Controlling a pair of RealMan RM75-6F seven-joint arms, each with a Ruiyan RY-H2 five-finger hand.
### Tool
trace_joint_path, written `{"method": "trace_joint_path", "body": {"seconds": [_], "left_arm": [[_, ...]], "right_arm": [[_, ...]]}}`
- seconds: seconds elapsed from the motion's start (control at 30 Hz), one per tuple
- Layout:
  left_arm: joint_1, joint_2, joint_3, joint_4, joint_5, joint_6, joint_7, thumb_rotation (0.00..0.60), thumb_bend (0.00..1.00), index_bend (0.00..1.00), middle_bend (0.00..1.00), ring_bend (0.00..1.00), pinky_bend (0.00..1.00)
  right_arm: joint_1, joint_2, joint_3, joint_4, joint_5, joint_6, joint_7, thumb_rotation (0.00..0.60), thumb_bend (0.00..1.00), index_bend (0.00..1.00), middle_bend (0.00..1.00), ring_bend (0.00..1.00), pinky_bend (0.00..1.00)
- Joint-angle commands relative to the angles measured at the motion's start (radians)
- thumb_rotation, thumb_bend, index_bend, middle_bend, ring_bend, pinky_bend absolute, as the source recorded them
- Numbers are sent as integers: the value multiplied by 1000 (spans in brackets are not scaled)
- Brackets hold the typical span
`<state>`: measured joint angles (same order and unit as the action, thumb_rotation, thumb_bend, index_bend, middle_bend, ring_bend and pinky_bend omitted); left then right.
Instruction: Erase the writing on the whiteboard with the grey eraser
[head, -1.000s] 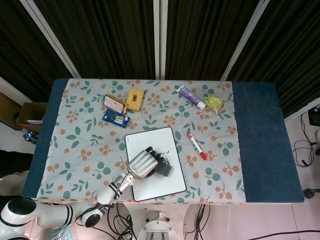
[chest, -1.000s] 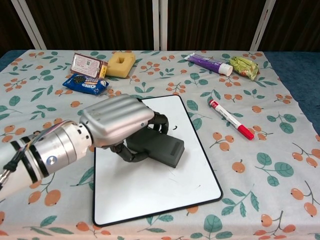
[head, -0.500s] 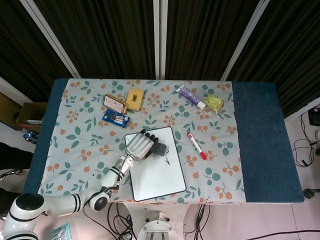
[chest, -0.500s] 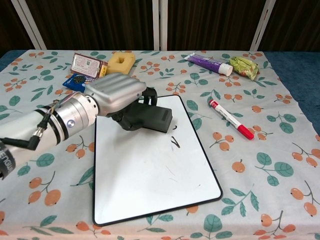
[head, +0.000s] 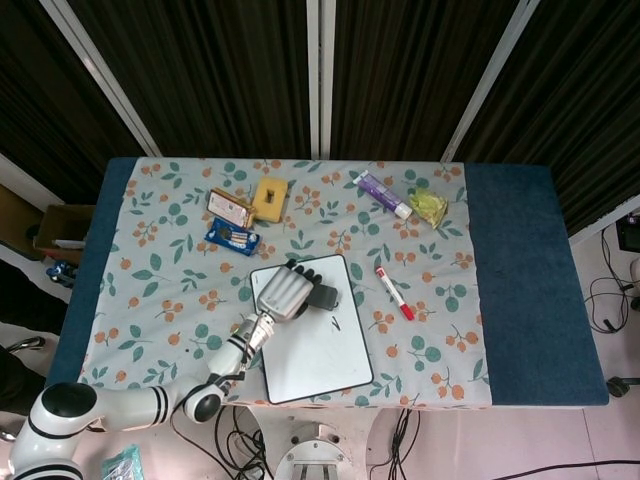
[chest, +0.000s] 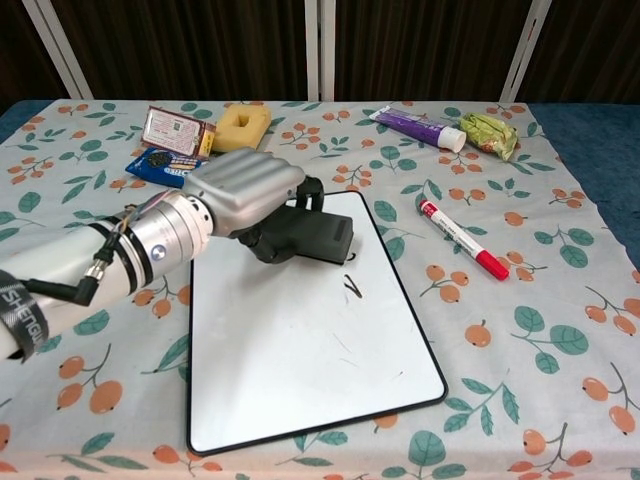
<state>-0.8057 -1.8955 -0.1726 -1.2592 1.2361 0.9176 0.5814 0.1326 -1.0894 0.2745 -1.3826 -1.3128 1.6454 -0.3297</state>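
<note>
The whiteboard (chest: 310, 350) (head: 315, 345) lies on the floral cloth near the table's front edge. A small dark mark (chest: 352, 288) remains near its right middle, and faint smudges sit lower down. My left hand (chest: 245, 190) (head: 283, 293) grips the dark grey eraser (chest: 312, 236) (head: 324, 298) and presses it on the board's far part, just up-left of the mark. The fingers hide the eraser's left end. My right hand shows in neither view.
A red marker (chest: 462, 237) lies right of the board. Behind it are a purple tube (chest: 415, 127) and a green packet (chest: 489, 132). At the back left sit a yellow sponge (chest: 243, 127), a snack box (chest: 172, 129) and a blue cookie pack (chest: 160, 166).
My left hand slid the eraser from the board's middle up to its far part, then shifted slightly right. A dark mark it had covered now shows.
</note>
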Motion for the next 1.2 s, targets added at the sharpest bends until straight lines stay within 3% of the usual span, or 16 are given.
{"method": "trace_joint_path", "body": {"seconds": [0.03, 0.67, 0.87, 1.2], "left_arm": [[-3, -7, 12, -20, 15, 8, -6, 600, 454, 587, 607, 514, 283], [16, 33, 138, -249, 101, 24, 34, 600, 455, 615, 636, 542, 284], [16, 32, 117, -245, 88, 35, 46, 600, 455, 616, 636, 543, 284], [14, 34, 43, -102, 14, 46, 34, 600, 456, 616, 636, 543, 284]], "right_arm": [[0, -2, 0, 5, 3, -3, 3, 600, 374, 0, 0, 0, 0], [1, -10, 1, 23, 9, -14, 19, 600, 375, 0, 0, 0, 0], [-1, -8, 1, 19, 9, -13, 19, 600, 375, 0, 0, 0, 0], [-7, 4, 6, 10, 14, -8, 24, 600, 375, 0, 0, 0, 0]]}}
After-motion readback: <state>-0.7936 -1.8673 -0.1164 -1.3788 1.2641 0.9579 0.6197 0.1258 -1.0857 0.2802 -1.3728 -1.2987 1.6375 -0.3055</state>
